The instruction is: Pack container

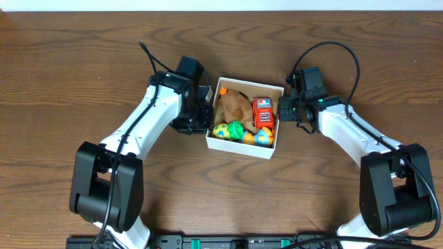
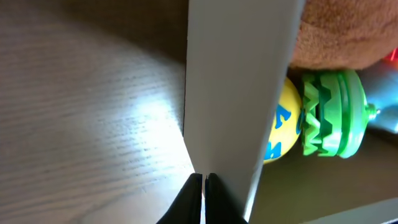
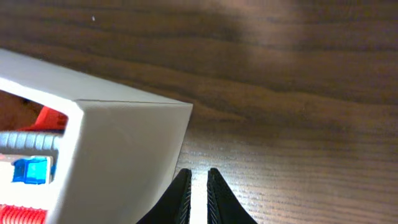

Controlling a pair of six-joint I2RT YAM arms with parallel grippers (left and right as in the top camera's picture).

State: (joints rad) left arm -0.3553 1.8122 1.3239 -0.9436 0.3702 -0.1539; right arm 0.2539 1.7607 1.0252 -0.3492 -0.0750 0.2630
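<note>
— Where is the container?
— The container (image 1: 239,148) sits mid-desk (image 1: 69,55), between my arms. My left gripper (image 2: 203,182) is close at its left wall, and my right gripper (image 3: 198,178) is just beside its right corner.
— Holding anything?
— No. Both are pinched narrow, with only a sliver between the fingers and nothing in them.
— How far along?
— Nearly done, I judge. A plush (image 1: 235,104), a truck (image 1: 261,111), a ball (image 1: 221,130) and a green toy (image 1: 237,128) lie inside, with smaller toys beside them. I see none loose on the desk. What is left may be only squaring the container.
</note>
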